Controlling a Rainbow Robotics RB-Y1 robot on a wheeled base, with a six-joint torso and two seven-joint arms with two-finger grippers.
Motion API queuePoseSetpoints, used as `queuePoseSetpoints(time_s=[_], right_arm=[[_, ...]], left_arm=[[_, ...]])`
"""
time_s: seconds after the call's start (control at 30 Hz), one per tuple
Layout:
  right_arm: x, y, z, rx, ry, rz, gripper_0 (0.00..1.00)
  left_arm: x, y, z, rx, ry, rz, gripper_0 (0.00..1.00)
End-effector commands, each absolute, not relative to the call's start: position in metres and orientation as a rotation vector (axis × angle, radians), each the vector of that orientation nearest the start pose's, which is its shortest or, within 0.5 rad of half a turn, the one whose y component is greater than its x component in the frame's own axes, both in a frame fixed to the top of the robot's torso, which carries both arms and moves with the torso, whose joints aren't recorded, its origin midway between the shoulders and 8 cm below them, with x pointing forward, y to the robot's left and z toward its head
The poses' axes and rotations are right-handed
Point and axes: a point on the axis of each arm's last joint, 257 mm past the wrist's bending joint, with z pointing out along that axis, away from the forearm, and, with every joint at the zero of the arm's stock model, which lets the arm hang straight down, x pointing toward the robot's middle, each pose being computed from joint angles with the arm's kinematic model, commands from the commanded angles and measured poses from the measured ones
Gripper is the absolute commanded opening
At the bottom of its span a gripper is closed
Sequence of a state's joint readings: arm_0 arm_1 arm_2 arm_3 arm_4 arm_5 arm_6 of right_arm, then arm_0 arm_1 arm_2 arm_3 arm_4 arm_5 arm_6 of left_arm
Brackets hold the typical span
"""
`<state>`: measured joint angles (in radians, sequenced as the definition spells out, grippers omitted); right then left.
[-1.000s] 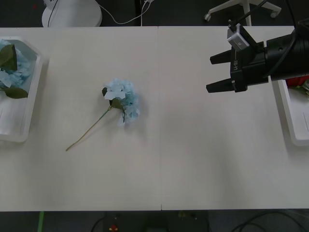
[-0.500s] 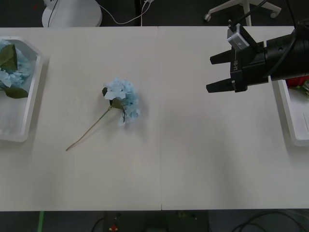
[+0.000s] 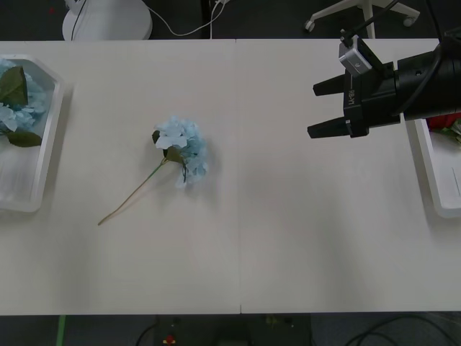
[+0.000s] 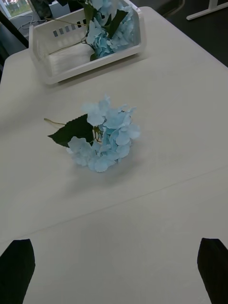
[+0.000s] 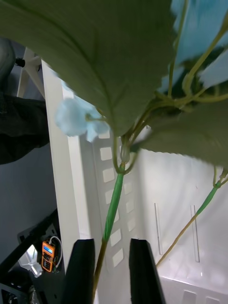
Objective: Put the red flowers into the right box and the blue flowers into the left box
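Table [image 3: 288, 238], white and wide, seen from above. One of the blue flowers [image 3: 183, 151] lies on it left of centre, its pale-blue head toward the far side and its thin stem trailing toward the near left. From the right wrist camera the same bloom [image 4: 105, 134] lies on the bare tabletop with a dark green leaf beside it, well apart from everything else.

At the left edge of the table sits the left box [image 3: 45, 144], a shallow white tray, with more blue flowers and green leaves in its far end. At the right edge sits the right box [image 3: 432, 173], partly hidden by the right arm; a bit of the red flowers [image 3: 448, 121] peeks out from behind that arm.

Over the far right of the table, just left of the right box, hangs the right tool [image 3: 315, 109], its two black fingers spread wide, pointing left toward the lone flower and holding nothing.

From the left wrist camera, the left tool [image 5: 111, 266] is above the outer edge of the left box, its two black fingers narrow around a thin green flower stem [image 5: 113, 211], with broad leaves and pale-blue petals close above.
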<state>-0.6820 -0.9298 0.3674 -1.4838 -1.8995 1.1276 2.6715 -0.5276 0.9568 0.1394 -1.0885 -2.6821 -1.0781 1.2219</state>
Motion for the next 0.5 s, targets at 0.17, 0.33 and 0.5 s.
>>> queuePoseSetpoints(time_s=[0.17, 0.33, 0.5], right_arm=[[0.487, -0.114, -0.069, -1.432, 1.529, 0.611, 0.99], [0.487, -0.114, -0.069, -1.432, 1.529, 0.611, 0.99], [0.487, -0.114, -0.069, -1.432, 1.529, 0.611, 0.99]], left_arm=[[0.536, 0.635, -0.109, 0.362, 2.358, 0.759, 1.00], [0.534, 0.601, -0.086, 0.521, 2.324, 0.598, 1.00], [0.536, 0.554, -0.083, 0.832, 2.227, 0.463, 1.00]])
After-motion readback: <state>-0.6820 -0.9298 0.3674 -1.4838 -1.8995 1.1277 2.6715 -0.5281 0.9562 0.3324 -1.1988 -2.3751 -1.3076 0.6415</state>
